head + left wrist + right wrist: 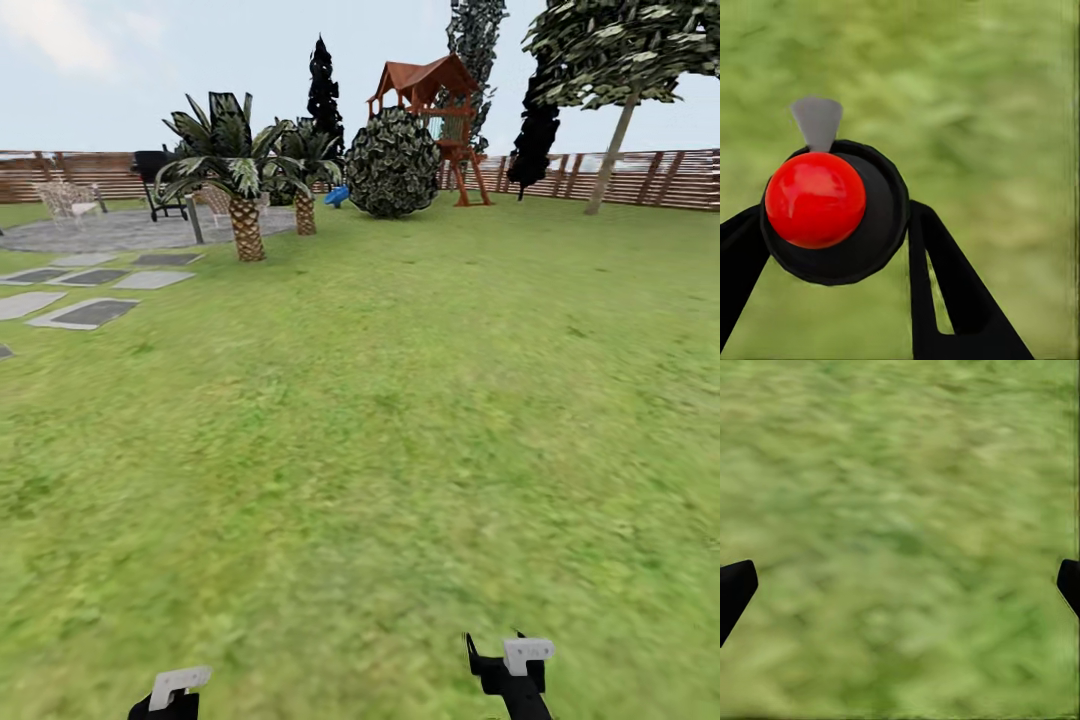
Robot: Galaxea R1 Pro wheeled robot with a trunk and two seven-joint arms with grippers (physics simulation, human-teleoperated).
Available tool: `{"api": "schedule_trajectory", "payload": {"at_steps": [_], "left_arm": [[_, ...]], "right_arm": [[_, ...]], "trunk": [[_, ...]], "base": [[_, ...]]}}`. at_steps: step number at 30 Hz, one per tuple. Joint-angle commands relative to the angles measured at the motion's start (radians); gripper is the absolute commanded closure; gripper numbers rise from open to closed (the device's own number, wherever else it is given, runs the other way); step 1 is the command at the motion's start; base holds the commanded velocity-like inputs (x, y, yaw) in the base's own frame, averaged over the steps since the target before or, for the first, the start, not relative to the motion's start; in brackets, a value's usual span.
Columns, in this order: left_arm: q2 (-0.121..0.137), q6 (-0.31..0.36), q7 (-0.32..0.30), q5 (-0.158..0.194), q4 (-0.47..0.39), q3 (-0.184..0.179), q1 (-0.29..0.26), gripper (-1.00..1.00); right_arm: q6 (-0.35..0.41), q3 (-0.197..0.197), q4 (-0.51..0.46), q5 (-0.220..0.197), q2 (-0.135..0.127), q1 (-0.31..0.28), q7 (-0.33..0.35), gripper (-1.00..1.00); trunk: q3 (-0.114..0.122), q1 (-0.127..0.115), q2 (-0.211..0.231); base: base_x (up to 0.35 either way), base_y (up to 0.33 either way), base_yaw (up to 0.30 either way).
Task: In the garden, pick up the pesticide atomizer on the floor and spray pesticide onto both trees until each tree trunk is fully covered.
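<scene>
The left gripper (pixel 832 247) is closed around the pesticide atomizer (pixel 832 214), whose red top and grey nozzle face up toward the wrist camera. The right gripper (pixel 900 585) is spread wide with nothing between its fingers. The leaning tree trunk (pixel 612 158) stands far ahead to the right by the wooden fence (pixel 660 178), so I judge the robot must drive there first.

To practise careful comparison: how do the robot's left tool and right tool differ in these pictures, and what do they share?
The left tool has a black round object with a red ball between its fingers; the right tool has nothing between them. The left tool's fingers sit close around that object, while the right tool's fingertips stand wide apart at the picture's edges. Both are black and hang over blurry green grass.
</scene>
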Motion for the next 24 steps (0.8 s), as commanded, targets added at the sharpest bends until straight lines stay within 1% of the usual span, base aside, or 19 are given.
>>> {"api": "schedule_trajectory", "payload": {"at_steps": [1,6,24], "left_arm": [[0.0,0.0,-0.001,0.0,0.0,0.0,0.0,1.0],[0.0,0.0,0.0,0.0,0.0,0.0,0.0,1.0],[0.0,0.0,0.003,0.0,0.0,0.0,0.0,1.0]], "right_arm": [[0.0,0.0,0.0,0.0,0.0,0.0,0.0,-1.0],[0.0,0.0,0.0,0.0,0.0,0.0,0.0,-1.0],[0.0,0.0,0.0,0.0,0.0,0.0,0.0,-1.0]], "trunk": [[0.0,0.0,0.0],[0.0,0.0,0.0],[0.0,0.0,0.0]], "base": [[0.006,0.0,-0.3],[0.085,-0.006,-0.3],[0.233,-0.164,-0.3]]}}
